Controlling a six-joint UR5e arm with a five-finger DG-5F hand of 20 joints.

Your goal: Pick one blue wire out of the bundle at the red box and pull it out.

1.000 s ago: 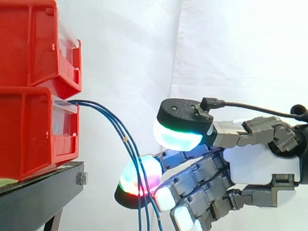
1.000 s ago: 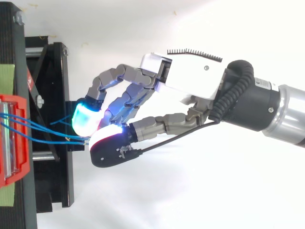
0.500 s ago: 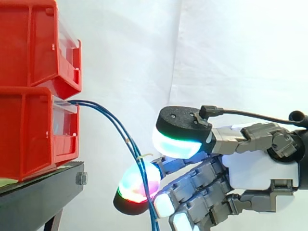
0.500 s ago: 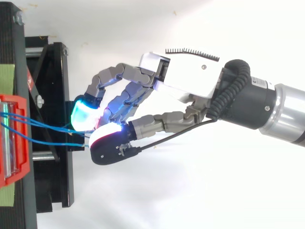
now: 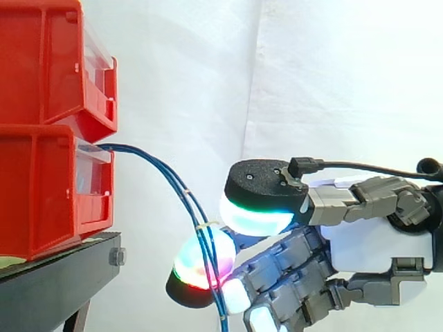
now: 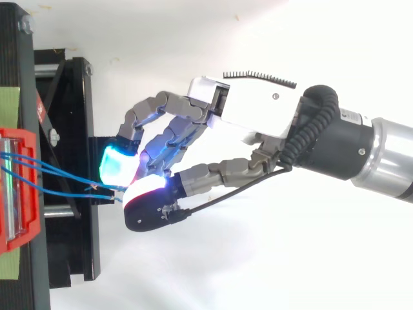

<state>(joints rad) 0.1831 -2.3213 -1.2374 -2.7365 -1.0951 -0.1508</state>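
Where the work begins at the left, I see two red bins stacked on one black stand [image 5: 59,280], the upper bin [image 5: 48,62] sitting on the red box [image 5: 48,194] that matters to me. The blue wires [image 5: 159,169] come out of the front of that lower box, arc down and to the right, and run into my grasp. I count two strands clearly from above and possibly three from the side; they lie too close together for me to be sure. One pale tie [image 5: 205,225] sits on part of the bunch just above my fingertip, but another strand runs free of it.

My hand [image 5: 374,235] is closed in a pinch: the thumb pad [image 5: 257,211] presses down toward a curled finger pad [image 5: 197,266], and the wires pass between and across them before dropping below. I cannot tell whether I hold one strand or the whole bunch.

I judge these wires to be light, thin and limp, with a smooth jacket that could slide through soft pads under a straight pull. The tie may drag the neighbours along with the one I want. A good hold would be on a single strand between the box and the tie, where they fan apart a little.
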